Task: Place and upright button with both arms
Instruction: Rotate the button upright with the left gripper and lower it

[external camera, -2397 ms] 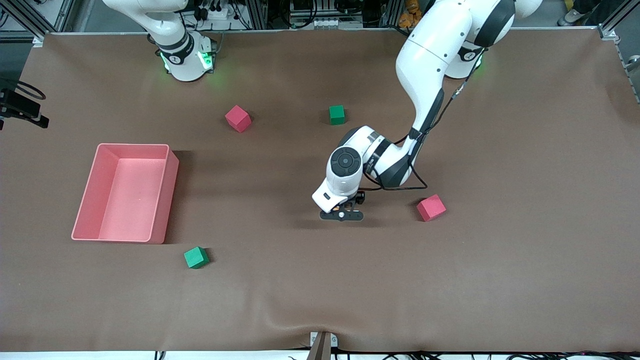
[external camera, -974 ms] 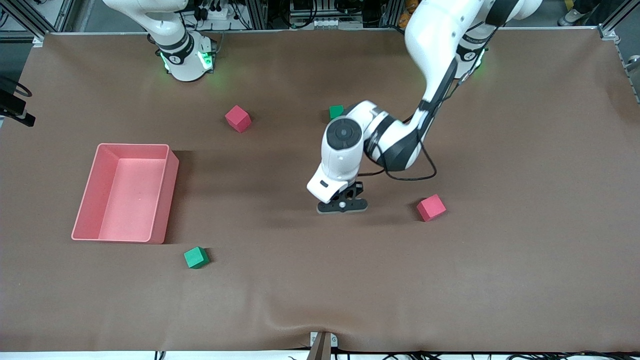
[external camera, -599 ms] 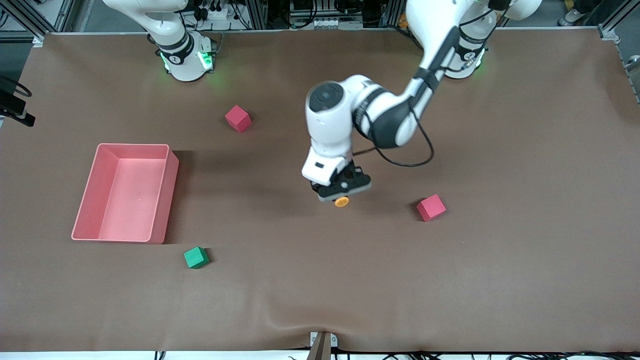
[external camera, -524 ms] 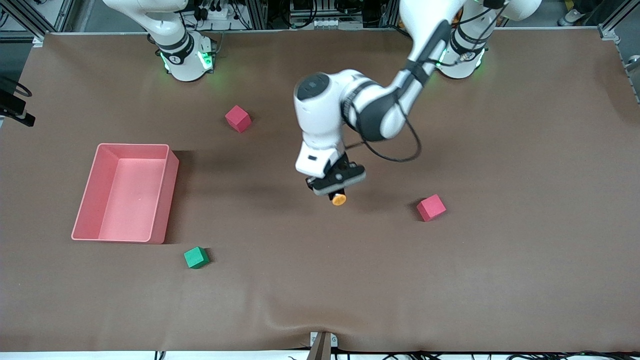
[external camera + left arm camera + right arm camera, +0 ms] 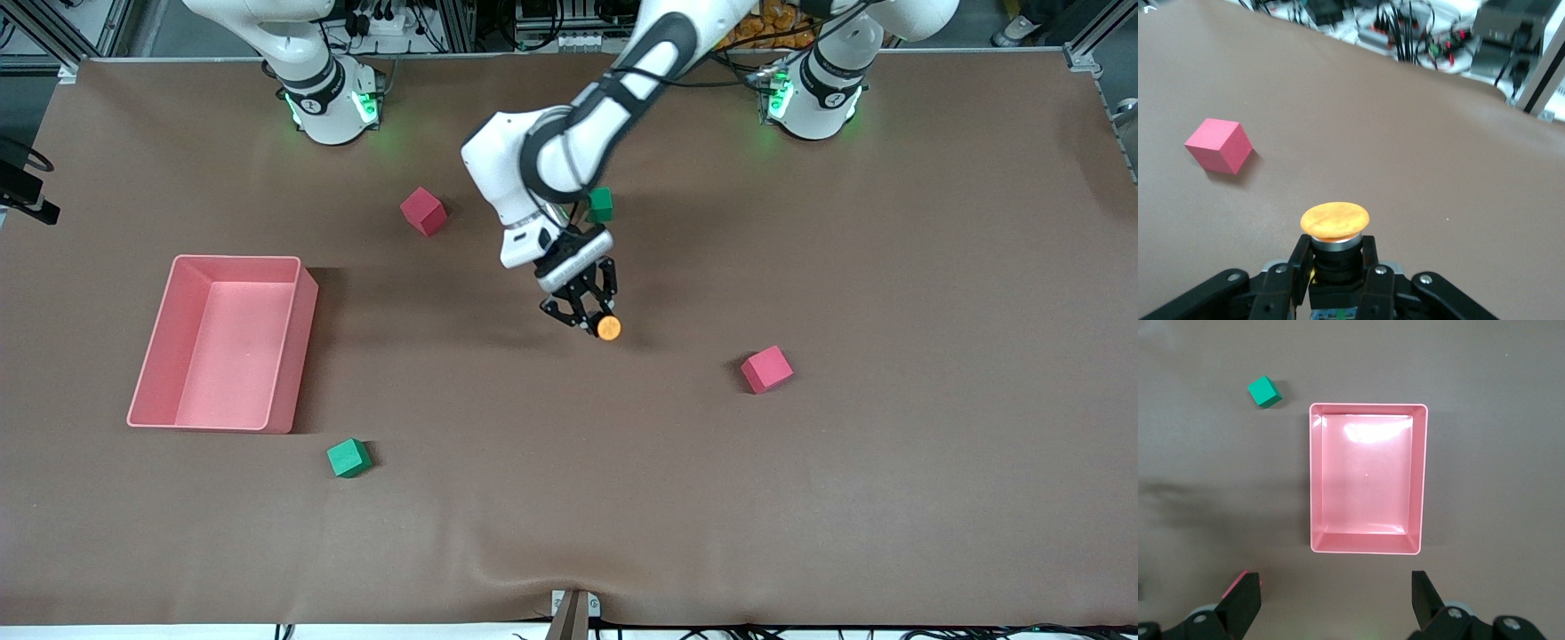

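Note:
My left gripper (image 5: 592,321) hangs over the middle of the table, shut on the button (image 5: 608,328). The left wrist view shows the black fingers (image 5: 1301,257) clamping the button's black body, with the round orange cap (image 5: 1335,220) sticking out past the fingertips. The left arm reaches in from its base (image 5: 813,98). My right gripper (image 5: 1335,603) is out of the front view. It hangs open, with nothing between its fingers, high over the table beside the pink bin (image 5: 1368,405).
The pink bin (image 5: 307,293) stands toward the right arm's end. Pink cubes (image 5: 423,211) (image 5: 766,369) and green cubes (image 5: 348,458) (image 5: 601,204) lie scattered on the brown mat. A pink cube (image 5: 1219,145) shows in the left wrist view and a green cube (image 5: 1264,391) in the right wrist view.
The left gripper has risen from the mat with the button. It swung toward the robots' bases and turned, so the orange cap now shows. The right arm's base has not moved.

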Motion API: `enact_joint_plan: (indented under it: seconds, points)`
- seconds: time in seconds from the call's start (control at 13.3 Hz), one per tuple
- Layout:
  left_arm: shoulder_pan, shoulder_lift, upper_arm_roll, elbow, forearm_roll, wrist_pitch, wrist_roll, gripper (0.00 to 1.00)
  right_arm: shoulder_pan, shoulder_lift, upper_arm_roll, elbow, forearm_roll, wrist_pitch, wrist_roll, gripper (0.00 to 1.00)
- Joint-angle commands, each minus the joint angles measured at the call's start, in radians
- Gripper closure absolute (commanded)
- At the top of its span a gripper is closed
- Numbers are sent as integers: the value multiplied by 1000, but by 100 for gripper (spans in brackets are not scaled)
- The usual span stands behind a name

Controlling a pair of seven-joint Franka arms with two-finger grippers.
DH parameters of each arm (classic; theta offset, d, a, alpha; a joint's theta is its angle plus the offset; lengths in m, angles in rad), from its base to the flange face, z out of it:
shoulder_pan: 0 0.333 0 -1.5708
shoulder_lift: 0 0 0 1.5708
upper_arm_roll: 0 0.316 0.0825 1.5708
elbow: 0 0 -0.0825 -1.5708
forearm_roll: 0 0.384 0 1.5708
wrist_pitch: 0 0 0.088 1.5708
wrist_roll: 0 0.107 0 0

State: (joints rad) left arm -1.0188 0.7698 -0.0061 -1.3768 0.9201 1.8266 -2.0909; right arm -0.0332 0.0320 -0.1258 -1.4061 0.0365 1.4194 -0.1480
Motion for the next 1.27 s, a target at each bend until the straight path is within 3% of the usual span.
enact_joint_plan:
  seconds: [0.0, 0.15, 0.37, 1.2]
  points:
    - [-84, 75, 17, 16, 121, -103, -118, 100, -20, 0, 12, 12, 3, -16, 10, 0]
    - [-109, 155, 17, 19, 267, -252, -179, 100, -22, 0, 11, 13, 2, -14, 8, 0]
    - [-118, 212, 17, 22, 325, -267, -270, 100, -20, 0, 12, 13, 2, -16, 2, 0]
    - [-122, 316, 17, 33, 376, -262, -299, 100, -14, 2, 17, 10, 3, -30, -1, 0]
